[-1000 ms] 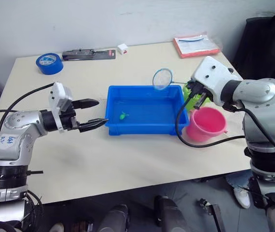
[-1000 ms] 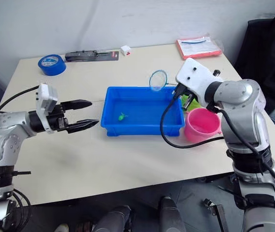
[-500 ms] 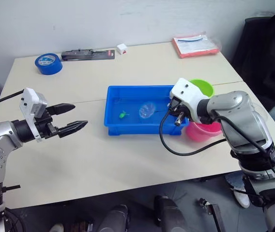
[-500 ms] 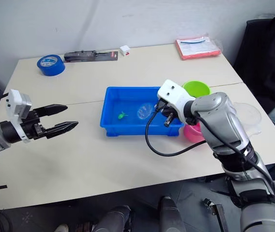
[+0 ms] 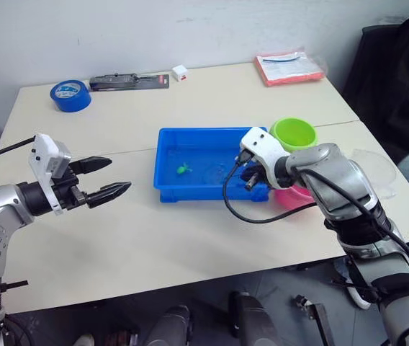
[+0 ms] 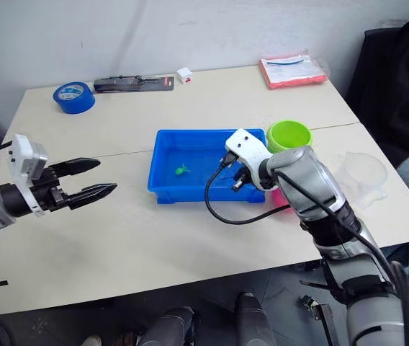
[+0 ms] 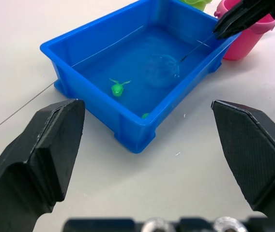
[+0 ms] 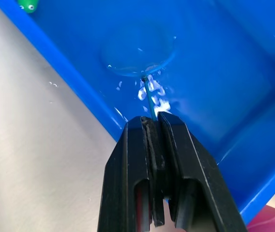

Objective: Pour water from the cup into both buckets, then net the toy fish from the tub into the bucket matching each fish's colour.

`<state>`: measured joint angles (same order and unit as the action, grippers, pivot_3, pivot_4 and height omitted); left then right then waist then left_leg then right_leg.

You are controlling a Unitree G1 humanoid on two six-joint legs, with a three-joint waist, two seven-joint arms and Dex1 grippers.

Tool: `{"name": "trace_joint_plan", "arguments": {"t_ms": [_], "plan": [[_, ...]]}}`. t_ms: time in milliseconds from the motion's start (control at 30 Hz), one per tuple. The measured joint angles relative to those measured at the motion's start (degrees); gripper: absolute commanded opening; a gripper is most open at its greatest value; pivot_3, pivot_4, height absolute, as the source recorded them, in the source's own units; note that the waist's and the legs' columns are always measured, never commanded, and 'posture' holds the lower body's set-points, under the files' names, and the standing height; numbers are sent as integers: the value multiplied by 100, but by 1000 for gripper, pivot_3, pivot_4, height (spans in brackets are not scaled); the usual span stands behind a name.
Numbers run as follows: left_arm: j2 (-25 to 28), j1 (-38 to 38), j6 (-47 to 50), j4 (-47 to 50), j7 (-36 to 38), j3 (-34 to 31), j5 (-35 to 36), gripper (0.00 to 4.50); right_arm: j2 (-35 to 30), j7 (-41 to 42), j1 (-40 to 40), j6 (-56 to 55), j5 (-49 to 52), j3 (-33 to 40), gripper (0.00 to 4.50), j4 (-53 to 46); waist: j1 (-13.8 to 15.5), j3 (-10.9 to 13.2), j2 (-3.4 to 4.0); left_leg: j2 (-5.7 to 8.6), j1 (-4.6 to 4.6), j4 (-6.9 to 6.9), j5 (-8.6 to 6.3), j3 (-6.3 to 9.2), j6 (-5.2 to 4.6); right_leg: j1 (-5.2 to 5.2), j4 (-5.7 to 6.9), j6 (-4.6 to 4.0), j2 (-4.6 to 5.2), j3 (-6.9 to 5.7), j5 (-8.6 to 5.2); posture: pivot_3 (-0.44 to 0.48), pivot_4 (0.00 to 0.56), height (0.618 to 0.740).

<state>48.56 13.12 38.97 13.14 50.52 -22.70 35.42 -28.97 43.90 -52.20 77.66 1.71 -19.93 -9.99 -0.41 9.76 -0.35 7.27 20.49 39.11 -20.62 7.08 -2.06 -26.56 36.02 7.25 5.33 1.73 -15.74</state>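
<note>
in the tub (image 5: 212, 189) the net (image 7: 162, 70) is under water, its hoop lying flat near the middle of the floor, and that looks like the point of the low reach: the right gripper (image 8: 153, 126) has its fingers pinched together on the net's thin handle, angled down over the tub's near wall so the hoop can slide along the bottom. the pink bucket (image 7: 246, 30) and green bucket (image 5: 294, 133) stand just beside the tub's right end, close for a short carry. a green fish (image 7: 117, 88) floats toward the tub's left half, apart from the hoop and well clear of the right fingers; a second green bit (image 7: 145, 115) sits against the near wall. my read: the scoop for that fish is on, nothing caught yet. the left gripper (image 5: 111, 179) hangs over the table to the tub's left, fingers spread wide, holding nothing, the fish beyond its tips. the cup (image 6: 363, 173) sits off to the right.
</note>
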Motion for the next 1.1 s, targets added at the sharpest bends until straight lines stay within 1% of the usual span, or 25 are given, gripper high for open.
{"name": "trace_joint_plan", "arguments": {"t_ms": [167,367,533,1000,1100], "plan": [[1,6,2,33,-43,2,22,4500,536,-384,-122,-150,102,24,790,633,-42,0,0,1,0,-1,0,0,0,0,-1,0,0,0,0,0,150,740],[38,1,34,216,-73,2,56,4500,742,-626,-286,-493,170,39,790,1071,-125,0,0,3,0,-1,0,3,0,1,-1,0,2,-3,0,0,150,740],[39,-6,77,235,-111,2,81,4500,1087,-832,-338,-679,248,256,790,1489,-172,0,1,0,-1,-5,0,2,0,-3,0,0,0,-3,0,0,150,740],[39,-16,118,407,-224,-68,174,4500,1578,-974,-536,-1217,462,307,790,1966,-215,1,2,1,-1,-5,0,3,0,-3,0,-2,5,-22,1,0,150,740],[39,-12,115,404,-224,-81,179,4500,1577,-977,-553,-1136,600,555,790,1869,-233,1,2,1,-1,-5,0,4,0,-3,0,-2,5,-22,1,0,150,740]]}}
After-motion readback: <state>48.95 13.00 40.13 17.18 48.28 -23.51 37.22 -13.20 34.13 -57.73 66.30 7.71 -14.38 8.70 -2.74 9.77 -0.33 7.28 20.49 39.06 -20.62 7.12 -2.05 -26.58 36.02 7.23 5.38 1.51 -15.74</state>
